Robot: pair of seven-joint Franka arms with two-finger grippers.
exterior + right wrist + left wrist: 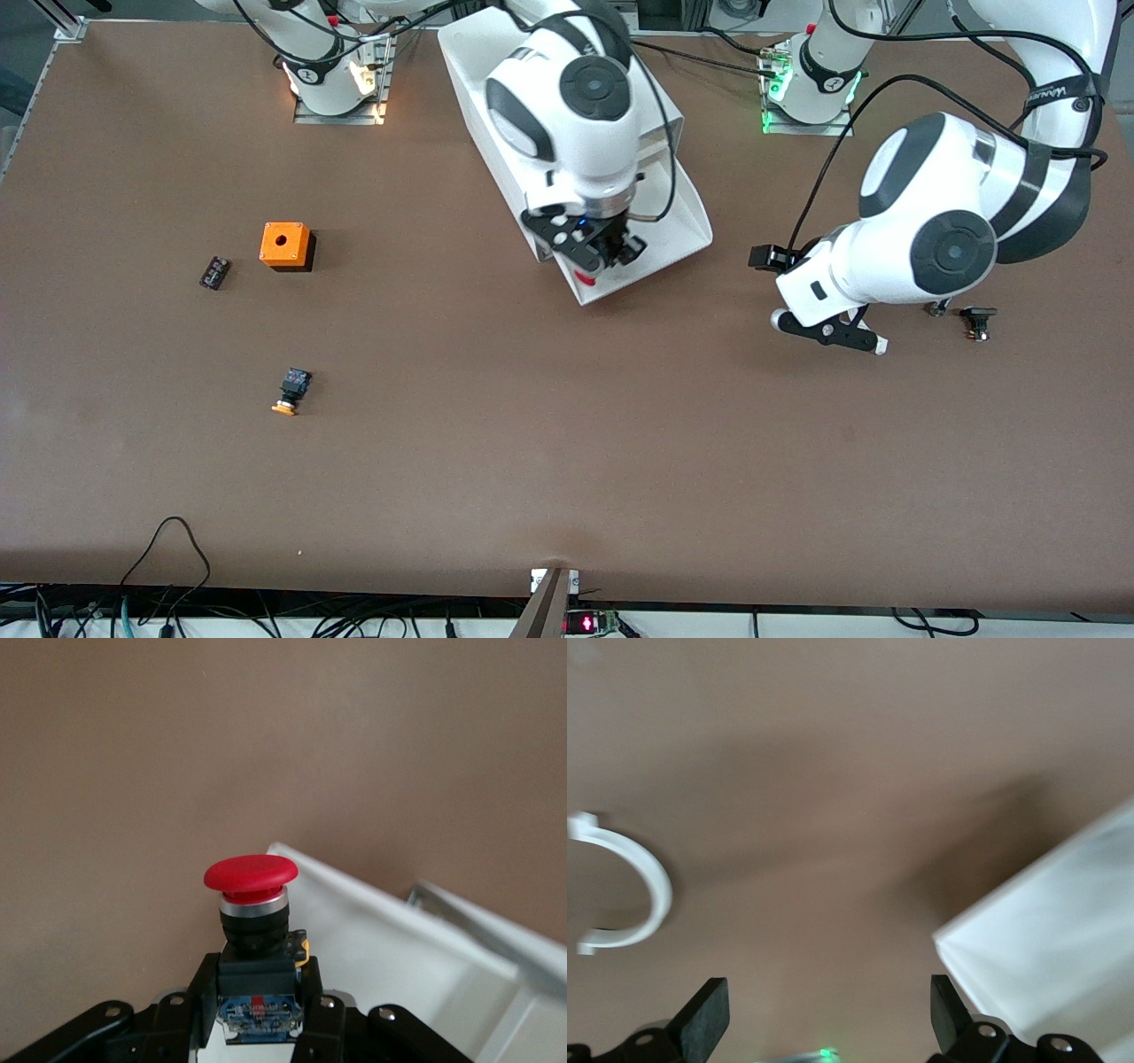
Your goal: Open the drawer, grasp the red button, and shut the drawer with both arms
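The white cabinet (469,62) stands near the robots' bases, and its shallow drawer (695,226) is pulled out toward the front camera. My right gripper (592,255) is over the drawer's front end, shut on the button (585,278). In the right wrist view the fingers (202,992) clamp the black-and-blue body, the red cap (251,874) sticks out ahead, and the drawer (399,966) lies below. My left gripper (831,333) is open and empty, high over the table beside the drawer, toward the left arm's end. The left wrist view shows its fingers (709,1019) spread wide and the drawer's corner (1045,939).
An orange box with a hole (285,245), a small black part (214,272) and an orange-capped button (291,392) lie toward the right arm's end. A small black part (977,321) lies by the left arm. A white curved ring piece (642,895) lies on the table.
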